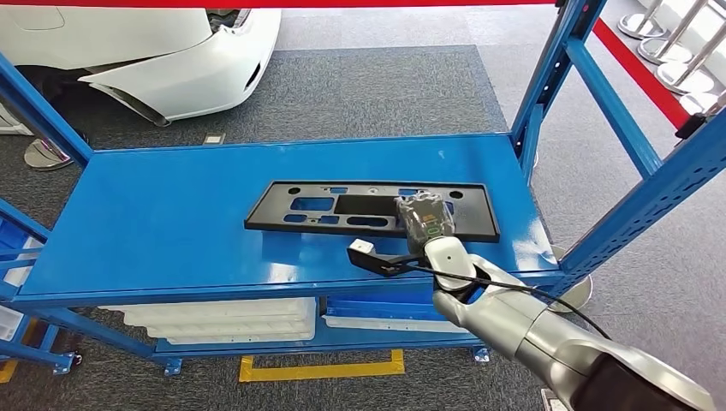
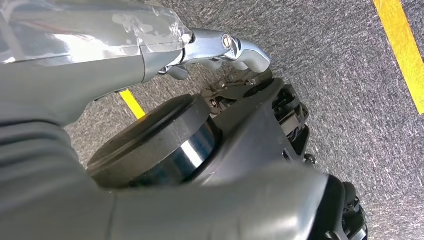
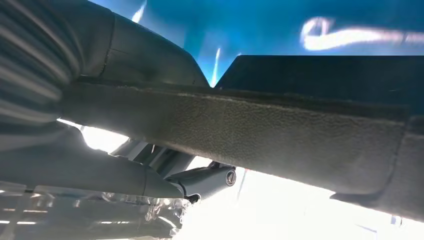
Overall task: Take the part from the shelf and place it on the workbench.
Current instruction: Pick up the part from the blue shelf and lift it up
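The part (image 1: 325, 205) is a flat black rectangular plate with cut-outs. My right hand holds it just above the blue shelf board (image 1: 154, 223), right of the middle. My right hand (image 1: 425, 218) is over the plate's right portion at its near edge, back of the hand up. In the right wrist view the plate's textured edge crosses the picture. The plate lies between the thumb and the fingers. My left hand (image 2: 150, 55) hangs above grey carpet and holds nothing.
Blue uprights (image 1: 616, 111) frame the shelf's right side, with another post at the left (image 1: 34, 107). White trays (image 1: 223, 321) sit on the level below. A white car bumper (image 1: 171, 68) stands behind the shelf. Yellow tape (image 1: 325, 370) marks the floor in front.
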Controlling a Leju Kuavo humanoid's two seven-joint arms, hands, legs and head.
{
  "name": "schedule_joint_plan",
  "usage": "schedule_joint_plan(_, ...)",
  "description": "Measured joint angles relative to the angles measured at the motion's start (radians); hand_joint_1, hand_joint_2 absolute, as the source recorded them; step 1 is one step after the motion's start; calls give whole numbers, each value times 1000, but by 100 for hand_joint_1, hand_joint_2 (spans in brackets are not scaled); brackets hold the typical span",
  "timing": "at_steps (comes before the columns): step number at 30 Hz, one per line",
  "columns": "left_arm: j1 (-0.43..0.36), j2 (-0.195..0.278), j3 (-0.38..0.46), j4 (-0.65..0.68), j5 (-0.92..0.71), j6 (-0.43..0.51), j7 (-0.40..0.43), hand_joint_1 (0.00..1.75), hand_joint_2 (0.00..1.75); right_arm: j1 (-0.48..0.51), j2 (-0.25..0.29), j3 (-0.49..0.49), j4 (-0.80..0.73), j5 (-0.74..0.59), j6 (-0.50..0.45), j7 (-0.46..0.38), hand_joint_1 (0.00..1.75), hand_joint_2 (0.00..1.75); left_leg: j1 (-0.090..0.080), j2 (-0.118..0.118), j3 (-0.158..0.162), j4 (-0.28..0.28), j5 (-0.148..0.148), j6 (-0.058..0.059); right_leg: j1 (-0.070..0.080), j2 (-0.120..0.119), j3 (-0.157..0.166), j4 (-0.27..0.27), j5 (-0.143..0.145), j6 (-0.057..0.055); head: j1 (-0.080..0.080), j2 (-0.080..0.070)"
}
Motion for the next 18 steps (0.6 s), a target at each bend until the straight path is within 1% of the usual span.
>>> schedule_joint_plan(3, 0, 0, 0, 0, 1, -5, -1, 0, 0, -23, -31, -10, -87, 45, 49, 12, 175, 175, 0, 0, 0, 0, 0, 0, 0, 0, 0, 0, 0, 0, 0, 0)
schedule_joint_plan(7, 0, 1, 0, 0, 2, -6, -1, 0, 0, -57, -66, -21, -196, 104, 116, 19, 175, 175, 0, 0, 0, 0, 0, 0, 0, 0, 0, 0, 0, 0, -1, 0)
schedule_joint_plan(10, 0, 1, 0, 0, 2, -6, -1, 0, 0, -85, -90, -28, -271, 120, 158, 21, 175, 175, 0, 0, 0, 0, 0, 0, 0, 0, -1, 0, 0, 0, -1, 0)
schedule_joint_plan(18, 0, 1, 0, 0, 2, -4, -2, 0, 0, -114, -134, -30, -402, 139, 182, 22, 175, 175, 0, 0, 0, 0, 0, 0, 0, 0, 0, 0, 0, 0, 0, 0)
